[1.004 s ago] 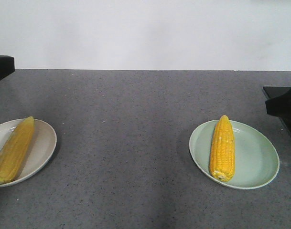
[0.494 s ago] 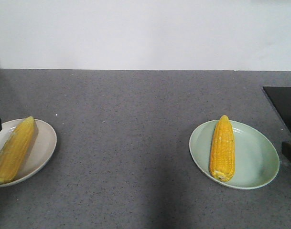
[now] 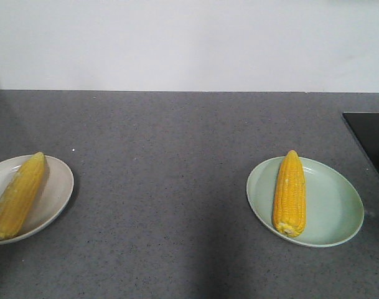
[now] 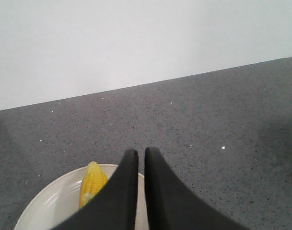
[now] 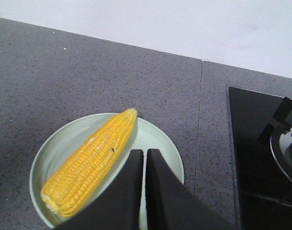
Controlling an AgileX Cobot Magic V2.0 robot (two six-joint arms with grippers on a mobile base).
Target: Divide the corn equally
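Note:
One yellow corn cob (image 3: 17, 195) lies on the beige plate (image 3: 57, 187) at the left edge of the counter. A second corn cob (image 3: 289, 193) lies on the pale green plate (image 3: 332, 205) at the right. Neither gripper shows in the front view. In the left wrist view my left gripper (image 4: 137, 153) is shut and empty, above the beige plate (image 4: 50, 203) with the cob's tip (image 4: 92, 184) beside it. In the right wrist view my right gripper (image 5: 144, 152) is shut and empty over the green plate (image 5: 47, 155), just right of its cob (image 5: 90, 160).
A grey speckled counter (image 3: 177, 156) runs back to a white wall. A black cooktop (image 3: 369, 134) sits at the right edge, its burner (image 5: 289, 148) visible in the right wrist view. A counter seam (image 5: 199, 120) runs just right of the green plate.
Both arms have drawn back out of the front view: the left one from the left edge, the right one from the right edge. The cobs and plates have not moved.

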